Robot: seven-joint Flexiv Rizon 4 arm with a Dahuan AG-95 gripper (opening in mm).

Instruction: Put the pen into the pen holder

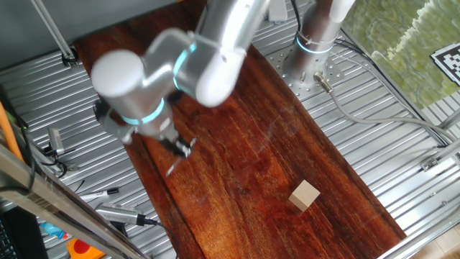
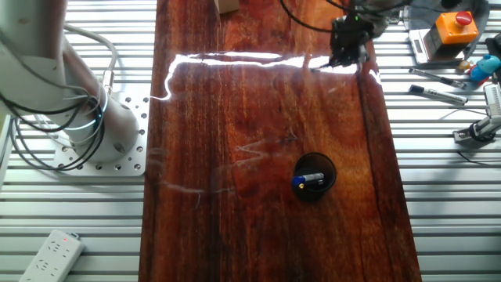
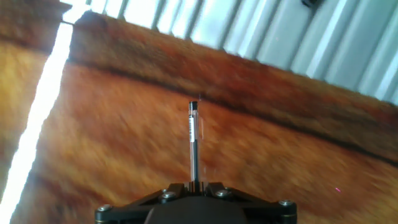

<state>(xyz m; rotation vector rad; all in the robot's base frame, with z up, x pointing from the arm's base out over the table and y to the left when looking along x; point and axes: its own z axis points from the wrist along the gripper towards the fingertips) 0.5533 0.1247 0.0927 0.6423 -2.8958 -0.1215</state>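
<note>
The small black round pen holder [image 2: 314,177] contains a blue pen [image 2: 308,181]. At its 1 o'clock, the two-finger gripper [image 3: 194,185] clamps the slim clear pen [image 3: 194,144].

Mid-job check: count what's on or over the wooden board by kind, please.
Pens: 2, the pen held in the gripper and a blue pen in the pen holder
Pen holders: 1
Wooden cubes: 1, the wooden cube
Total: 4
</note>
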